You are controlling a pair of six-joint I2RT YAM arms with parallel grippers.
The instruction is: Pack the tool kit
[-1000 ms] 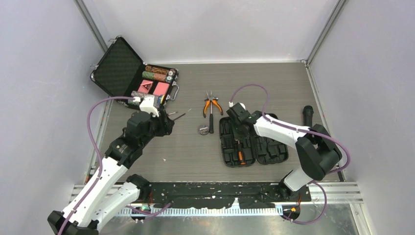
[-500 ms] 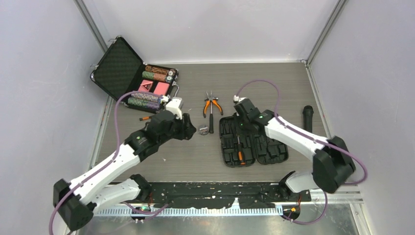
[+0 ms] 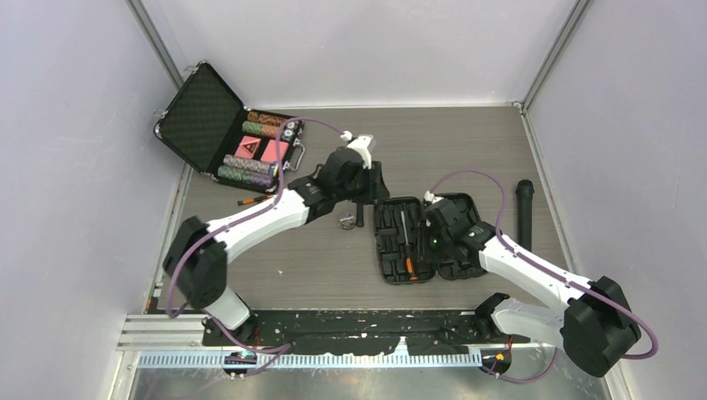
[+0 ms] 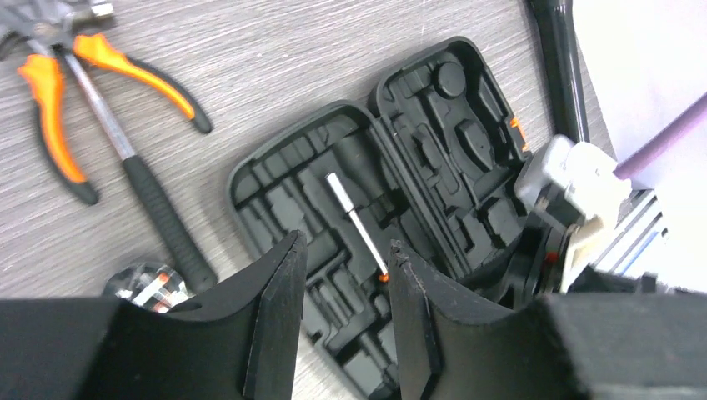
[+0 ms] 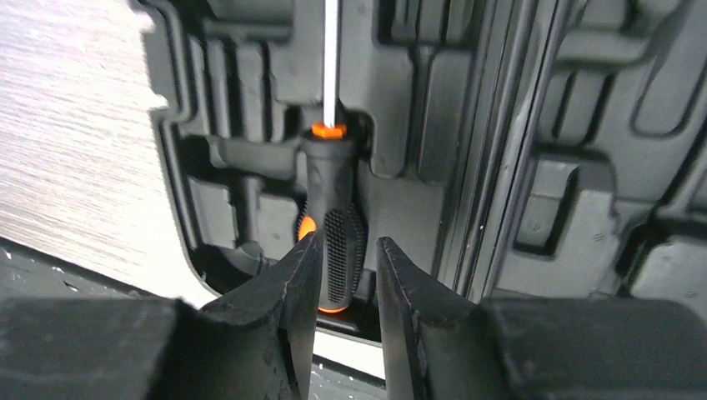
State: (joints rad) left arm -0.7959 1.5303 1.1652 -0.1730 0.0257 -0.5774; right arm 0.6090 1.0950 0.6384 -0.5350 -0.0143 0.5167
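A: What is the right end effector [image 5: 346, 250] doing?

B: Its fingers are slightly spread over the screwdriver [image 5: 332, 208], which lies in a slot of the tool kit [image 3: 385, 242], open flat on the worktop [image 3: 317, 258]. It should lift straight up so the handle stays seated.

A: And the left end effector [image 4: 342, 250]?

B: It is spread and empty above the kit, near the pliers [image 4: 50, 108] and hammer [image 4: 150, 208].

A: What has changed?

B: The left arm swung over from the chip case [image 3: 200, 112], and the right drew back from the kit's far end.

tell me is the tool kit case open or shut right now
Open. The tool kit case lies spread with both halves flat and the moulded slots facing up. One screwdriver sits in a slot.
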